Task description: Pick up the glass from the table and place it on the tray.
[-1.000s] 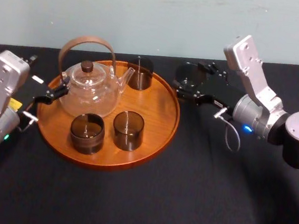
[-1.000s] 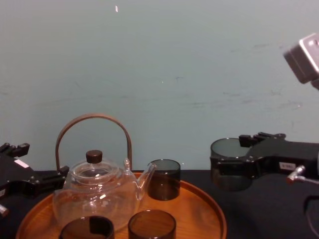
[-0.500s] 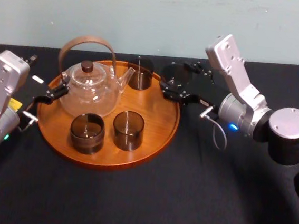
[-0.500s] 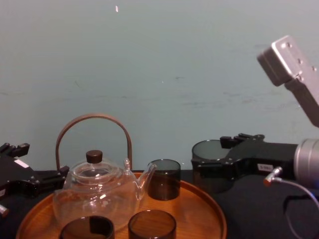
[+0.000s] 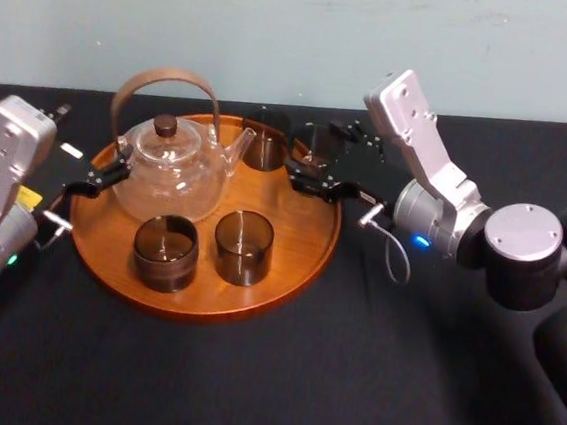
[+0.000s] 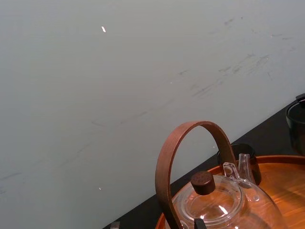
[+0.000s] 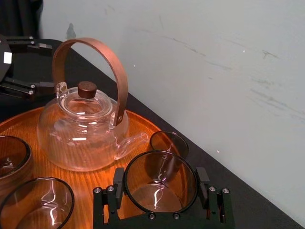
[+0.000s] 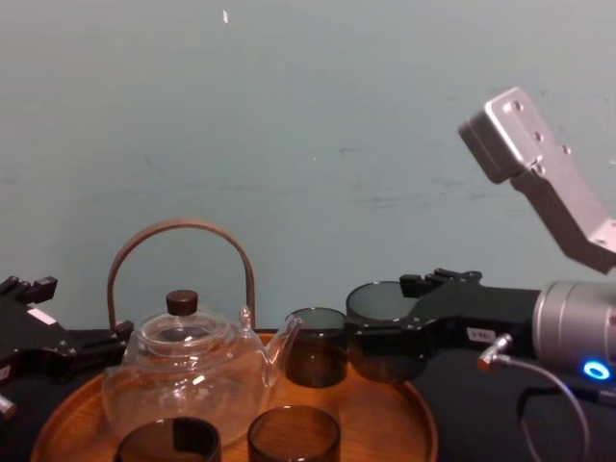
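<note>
My right gripper (image 5: 311, 163) is shut on a dark smoked glass (image 5: 317, 143) and holds it over the back right rim of the round wooden tray (image 5: 108, 261). The right wrist view shows the glass (image 7: 159, 183) clamped between both fingers (image 7: 118, 180), with the tray's orange wood behind it. Seen from the chest, the glass (image 8: 378, 313) hangs just right of another glass (image 8: 313, 348). I cannot tell whether it touches the tray. My left gripper (image 5: 88, 159) rests open at the tray's left rim. Black table (image 5: 348, 379) lies all around.
A clear glass teapot (image 5: 172, 170) with a brown hoop handle stands on the tray's left half. Three more dark glasses stand on the tray: one at the back (image 5: 263, 145) and two at the front (image 5: 165, 252) (image 5: 243, 248). A pale wall runs behind the table.
My right arm has carried the glass leftward, from over the black table to the right of the tray to over the tray's back right rim. The left arm has not moved.
</note>
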Tool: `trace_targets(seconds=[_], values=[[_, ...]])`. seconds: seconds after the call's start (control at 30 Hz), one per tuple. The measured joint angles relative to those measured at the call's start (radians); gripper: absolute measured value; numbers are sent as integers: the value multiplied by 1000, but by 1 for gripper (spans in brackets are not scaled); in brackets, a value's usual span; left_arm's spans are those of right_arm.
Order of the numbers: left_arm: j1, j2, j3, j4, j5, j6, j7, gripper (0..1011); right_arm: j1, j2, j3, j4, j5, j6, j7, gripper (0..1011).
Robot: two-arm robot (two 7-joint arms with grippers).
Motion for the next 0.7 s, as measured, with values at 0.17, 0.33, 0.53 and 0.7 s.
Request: trace_targets(seconds=[0.17,0.33,0.53,0.7], values=[[0,0,0,0,0,0,0,1010,13,-16,-7,39,-12,-19,-7,918],[0,0,0,0,0,0,0,1010,31,-34,-11,87,-23,-33,-11,918],[0,0,0,0,0,0,0,1009,49,-54,-16,139,-34,-42,-15,918],[0,0,0,0,0,0,0,1010,58,-68,-20,173,-43,-49,-15,918]])
